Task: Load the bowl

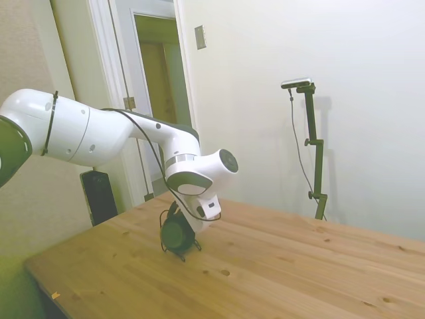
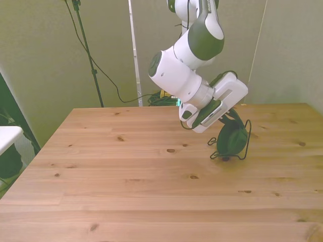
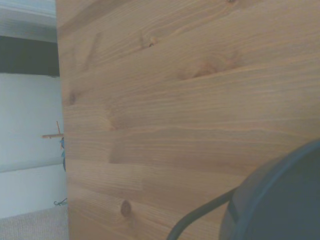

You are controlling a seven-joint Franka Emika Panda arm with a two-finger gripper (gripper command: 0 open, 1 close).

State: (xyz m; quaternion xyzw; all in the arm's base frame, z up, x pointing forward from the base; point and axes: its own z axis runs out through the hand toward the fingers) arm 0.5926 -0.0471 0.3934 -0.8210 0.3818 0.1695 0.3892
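The dark green bowl stands on its edge inside the thin black wire rack, on the front view's right side of the wooden table. My gripper reaches down from above and is shut on the bowl's upper rim; the white hand hides most of the fingers. In the side view the bowl shows its round underside, low in the rack, under the gripper. The wrist view catches a blurred part of the bowl and one rack wire.
A black box stands beyond the table's far corner near a doorway in the side view. A white object sits off the table at the front view's left. Bare wood stretches around the rack.
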